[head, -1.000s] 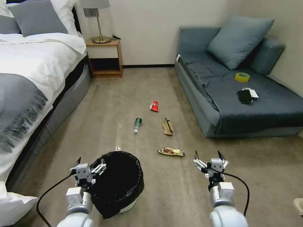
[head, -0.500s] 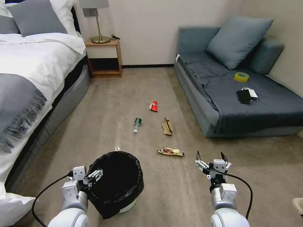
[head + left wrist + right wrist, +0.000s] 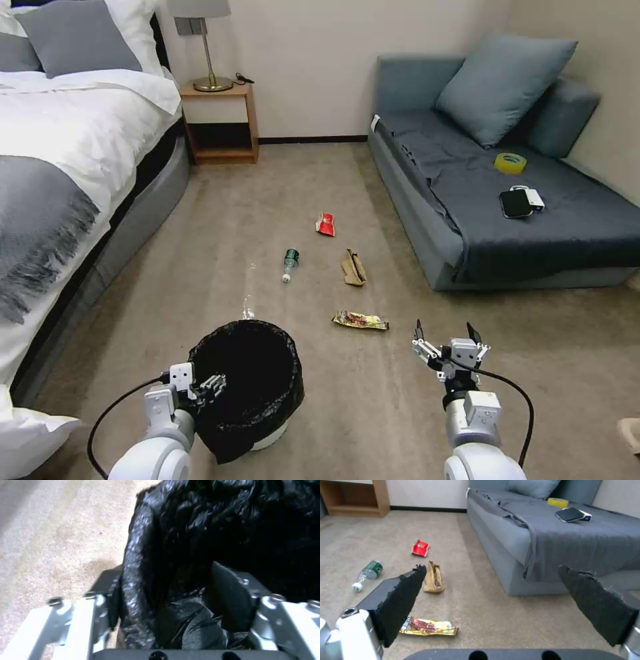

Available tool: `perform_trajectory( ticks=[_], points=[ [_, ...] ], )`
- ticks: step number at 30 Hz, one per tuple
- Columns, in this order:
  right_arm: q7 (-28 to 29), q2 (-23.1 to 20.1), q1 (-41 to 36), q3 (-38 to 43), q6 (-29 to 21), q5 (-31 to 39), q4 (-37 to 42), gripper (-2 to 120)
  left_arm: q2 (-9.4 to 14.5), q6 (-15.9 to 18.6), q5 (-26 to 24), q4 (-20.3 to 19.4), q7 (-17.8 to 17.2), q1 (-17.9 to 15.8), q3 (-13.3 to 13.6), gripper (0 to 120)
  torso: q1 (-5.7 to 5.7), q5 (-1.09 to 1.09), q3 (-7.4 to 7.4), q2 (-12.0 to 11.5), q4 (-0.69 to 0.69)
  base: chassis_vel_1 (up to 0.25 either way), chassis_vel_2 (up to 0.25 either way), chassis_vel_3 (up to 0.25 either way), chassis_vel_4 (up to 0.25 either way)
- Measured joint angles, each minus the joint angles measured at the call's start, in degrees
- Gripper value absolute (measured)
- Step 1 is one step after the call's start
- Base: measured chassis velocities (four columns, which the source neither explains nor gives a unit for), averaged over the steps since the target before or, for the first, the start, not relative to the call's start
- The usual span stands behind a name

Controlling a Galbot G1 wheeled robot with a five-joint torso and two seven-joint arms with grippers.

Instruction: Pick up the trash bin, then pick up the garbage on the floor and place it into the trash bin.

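Left gripper [image 3: 208,385]: I see fingers straddling the black-lined round white trash bin [image 3: 257,373] rim, not clamped
Right gripper [image 3: 445,339]: spread wide, empty

The trash bin [image 3: 250,380] stands on the floor [image 3: 267,200], the garbage [image 3: 360,321] beyond it

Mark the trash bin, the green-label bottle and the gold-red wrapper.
trash bin [image 3: 248,347]: head view, black liner inside the rim.
green-label bottle [image 3: 291,257]: head view, green label.
gold-red wrapper [image 3: 428,627]: right wrist view, middle of the wrapper.
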Motion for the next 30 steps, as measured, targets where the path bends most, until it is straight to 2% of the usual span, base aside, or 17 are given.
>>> perform_trajectory(
  ticks=[2, 4, 6, 8, 9, 10, 11, 13, 16, 22, 30],
  points=[
    [0.1, 0.0, 0.0, 0.0, 0.0, 0.0, -0.1, 100, 0.0, 0.0, -0.1, 0.0, 0.0, 0.0, -0.1, 58, 0.0, 0.0, 0.0, 0.0, 0.0, 0.0, 0.0, 0.0, 0.0],
    [0.3, 0.0, 0.0, 0.0, 0.1, 0.0, -0.2, 100, 0.0, 0.0, -0.4, 0.1, 0.0, 0.0, -0.2, 46, 0.0, 0.0, 0.0, 0.0, 0.0, 0.0, 0.0, 0.0, 0.0],
    [0.3, 0.0, 0.0, 0.0, 0.1, 0.0, -0.2, 100, 0.0, 0.0, -0.4, 0.1, 0.0, 0.0, -0.3, 46, 0.0, 0.0, 0.0, 0.0, 0.0, 0.0, 0.0, 0.0, 0.0],
    [0.5, 0.0, 0.1, -0.1, 0.1, 0.0, -0.4, 100, 0.0, 0.0, -0.5, 0.3, 0.0, 0.1, -0.6, 35, 0.0, 0.0, 0.0, 0.0, 0.0, 0.0, 0.0, 0.0, 0.0],
    [0.5, 0.0, 0.1, -0.1, 0.1, 0.0, -0.4, 100, 0.0, 0.0, -0.5, 0.3, 0.0, 0.1, -0.6, 35, 0.0, 0.0, 0.0, 0.0, 0.0, 0.0, 0.0, 0.0, 0.0],
    [0.6, 0.1, 0.1, -0.1, 0.3, 0.0, -0.5, 100, 0.0, 0.0, -0.5, 0.5, 0.1, 0.2, -0.8, 24, 0.0, 0.0, 0.0, 0.0, 0.0, 0.0, 0.0, 0.0, 0.0],
    [0.6, 0.1, 0.1, -0.1, 0.3, 0.0, -0.5, 100, 0.0, 0.0, -0.5, 0.5, 0.1, 0.2, -0.8, 24, 0.0, 0.0, 0.0, 0.0, 0.0, 0.0, 0.0, 0.0, 0.0],
    [0.9, 0.1, 0.1, -0.1, 0.5, 0.0, -0.8, 100, -0.1, -0.2, -0.5, 0.7, 0.4, 0.4, -1.0, 13, 0.0, 0.01, 0.0, 0.0, 0.01, 0.0, 0.0, 0.0, 0.0],
    [1.1, 0.1, 0.1, -0.2, 0.6, 0.0, -0.9, 100, -0.1, -0.5, -0.3, 0.9, 0.8, 0.5, -1.1, 5, 0.0, 0.01, 0.0, 0.0, 0.01, 0.0, 0.0, 0.0, 0.0],
    [1.3, 0.3, 0.2, -0.4, 0.7, 0.0, -1.1, 100, -0.1, -1.8, 0.2, 1.2, 2.4, 0.8, -1.4, 5, 0.0, 0.0, 0.0, 0.0, 0.0, 0.0, 0.0, 0.0, 0.0],
    [1.4, 0.7, 0.4, -0.6, 0.9, 0.0, -1.3, 100, 0.1, -7.2, 1.9, 1.0, 5.7, 1.2, -2.7, 5, 0.0, -0.02, 0.0, 0.0, 0.0, 0.0, 0.0, 0.0, 0.0]
  ],
)
